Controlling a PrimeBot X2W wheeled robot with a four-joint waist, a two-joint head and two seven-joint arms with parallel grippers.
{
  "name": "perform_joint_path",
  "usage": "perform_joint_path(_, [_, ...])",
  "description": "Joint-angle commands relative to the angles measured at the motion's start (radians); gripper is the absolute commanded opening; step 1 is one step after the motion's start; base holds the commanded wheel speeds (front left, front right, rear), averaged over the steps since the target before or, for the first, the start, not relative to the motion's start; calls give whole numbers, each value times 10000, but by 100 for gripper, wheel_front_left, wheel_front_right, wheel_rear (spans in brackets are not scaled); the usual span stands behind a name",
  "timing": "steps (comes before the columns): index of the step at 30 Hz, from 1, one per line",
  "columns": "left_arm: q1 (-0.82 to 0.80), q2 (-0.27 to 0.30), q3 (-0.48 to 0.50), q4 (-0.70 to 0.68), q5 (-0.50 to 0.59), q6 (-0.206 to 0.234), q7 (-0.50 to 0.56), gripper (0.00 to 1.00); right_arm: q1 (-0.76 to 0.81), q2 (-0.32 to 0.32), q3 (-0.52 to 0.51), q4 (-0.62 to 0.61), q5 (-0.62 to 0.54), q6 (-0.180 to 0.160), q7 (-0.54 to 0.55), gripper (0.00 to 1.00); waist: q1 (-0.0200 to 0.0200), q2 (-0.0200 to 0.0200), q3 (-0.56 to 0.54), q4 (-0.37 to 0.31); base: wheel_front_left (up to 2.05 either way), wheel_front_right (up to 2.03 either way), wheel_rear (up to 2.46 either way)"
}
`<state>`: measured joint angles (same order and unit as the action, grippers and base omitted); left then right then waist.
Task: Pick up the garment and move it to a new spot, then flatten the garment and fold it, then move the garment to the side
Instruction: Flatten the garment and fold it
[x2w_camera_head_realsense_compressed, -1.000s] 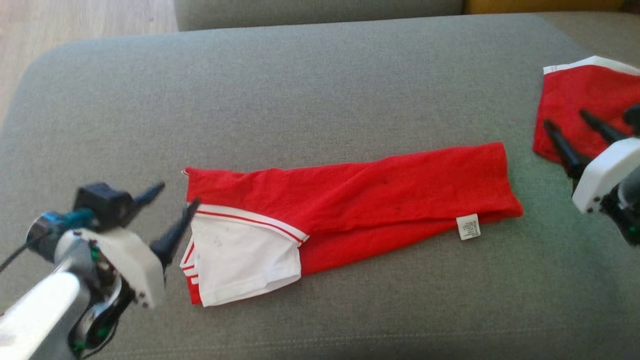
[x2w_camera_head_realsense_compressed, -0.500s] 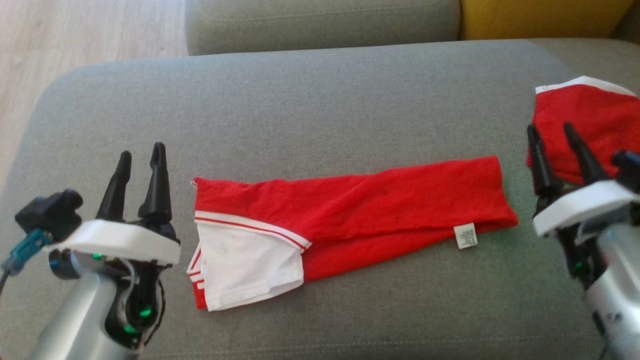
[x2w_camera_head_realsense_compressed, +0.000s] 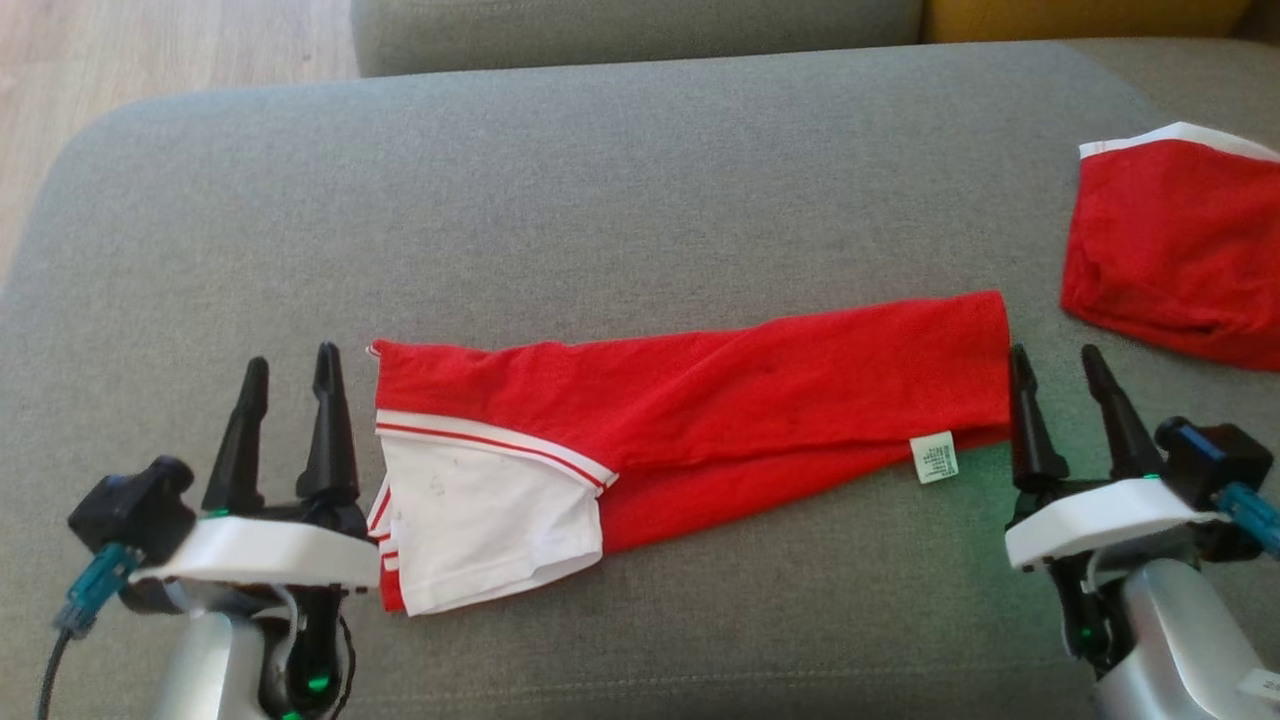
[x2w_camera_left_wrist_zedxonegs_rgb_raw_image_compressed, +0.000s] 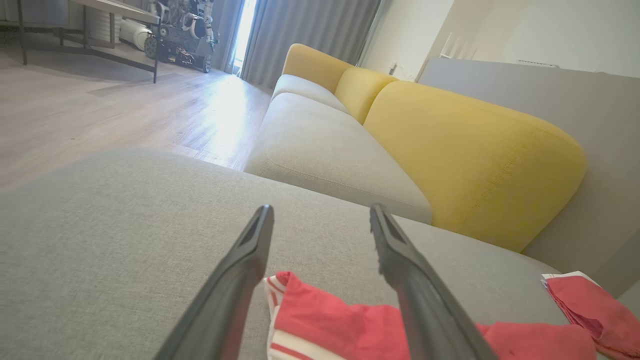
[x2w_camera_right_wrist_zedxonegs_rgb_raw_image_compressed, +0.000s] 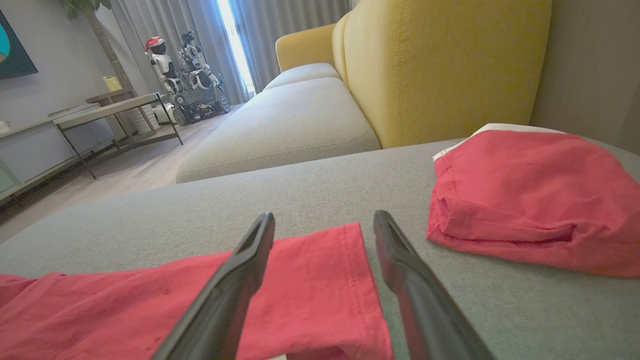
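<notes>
A grey sofa cushion (x2w_camera_head_realsense_compressed: 640, 180) is stretching across the head view, with a yellow backrest (x2w_camera_right_wrist_zedxonegs_rgb_raw_image_compressed: 440, 65) rising behind it. The red garment (x2w_camera_head_realsense_compressed: 760, 390) is lying on it as a long folded strip, its white sleeve at the robot's left end and a white label (x2w_camera_head_realsense_compressed: 936, 456) near the right end. The left tool (x2w_camera_head_realsense_compressed: 290, 358) is hovering just beside the left end, fingers spread wide and holding nothing. The right tool (x2w_camera_head_realsense_compressed: 1054, 352) is sitting at the right end, equally wide and holding nothing. A second red piece (x2w_camera_head_realsense_compressed: 1170, 250) is lying folded farther right.
</notes>
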<state>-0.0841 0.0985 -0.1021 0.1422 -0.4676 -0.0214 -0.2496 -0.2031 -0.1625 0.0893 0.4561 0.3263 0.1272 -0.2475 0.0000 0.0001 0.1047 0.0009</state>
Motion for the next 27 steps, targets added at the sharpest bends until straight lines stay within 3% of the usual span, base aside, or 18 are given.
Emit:
perform_joint_path(1, [-419, -4, 588, -207, 199, -166, -121, 100, -258, 40, -73, -356, -176, 35, 46, 100, 0, -1, 78, 33, 0, 0, 0])
perform_joint_path(9, [-778, -369, 830, 140, 1040, -721, -121, 100, -755, 814, -1666, 455, -567, 35, 755, 100, 0, -1, 452, 300, 0, 0, 0])
perform_joint_path(16, [-990, -464, 639, 310, 1227, -929, -121, 100, -1434, 1038, -2346, 1469, -766, 35, 1021, 100, 0, -1, 783, 652, 0, 0, 0])
perform_joint_path(27, [-1327, -479, 781, 274, 1305, -1032, -122, 100, -2052, 1109, -2289, 2781, -441, 35, 1609, 100, 0, -1, 1059, 904, 0, 0, 0])
